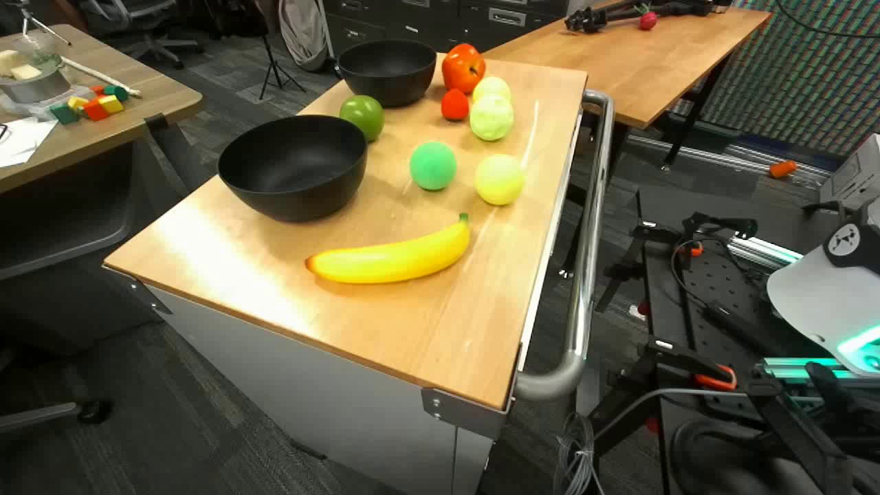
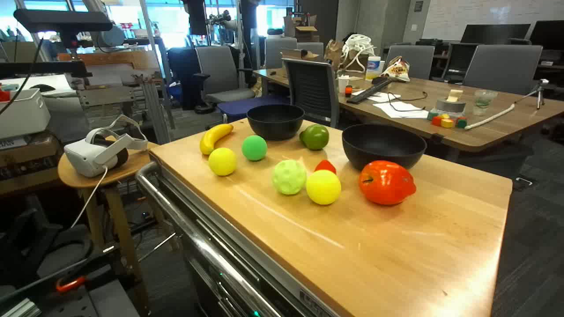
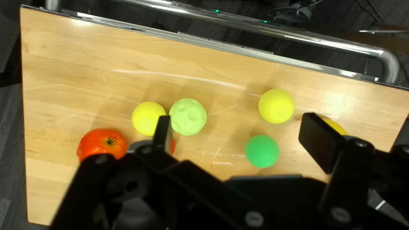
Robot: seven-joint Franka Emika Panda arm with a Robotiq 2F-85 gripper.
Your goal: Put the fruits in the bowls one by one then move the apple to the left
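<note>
Two black bowls, the nearer one [image 1: 295, 199] and the farther one [image 1: 392, 89], stand upright on the wooden top in an exterior view; bare black shows inside both. A yellow banana [image 1: 392, 260] lies near the front. The red-orange apple [image 2: 383, 182] sits beside a bowl. Loose around them are a dark green fruit [image 2: 316, 137], a small red fruit [image 1: 454, 105], a green ball [image 3: 262, 151], a pale green ball [image 3: 188, 116] and two yellow balls [image 3: 276, 106]. My gripper [image 3: 237, 132], seen in the wrist view, hangs open above the green ball, its fingers wide apart, holding nothing.
A metal rail [image 1: 588, 240] runs along one side of the cart top. Beyond stand a table [image 2: 493, 136] with small coloured blocks [image 2: 447, 122] and a stool bearing a white headset [image 2: 94, 154]. A second wooden table [image 1: 605, 62] adjoins the far end.
</note>
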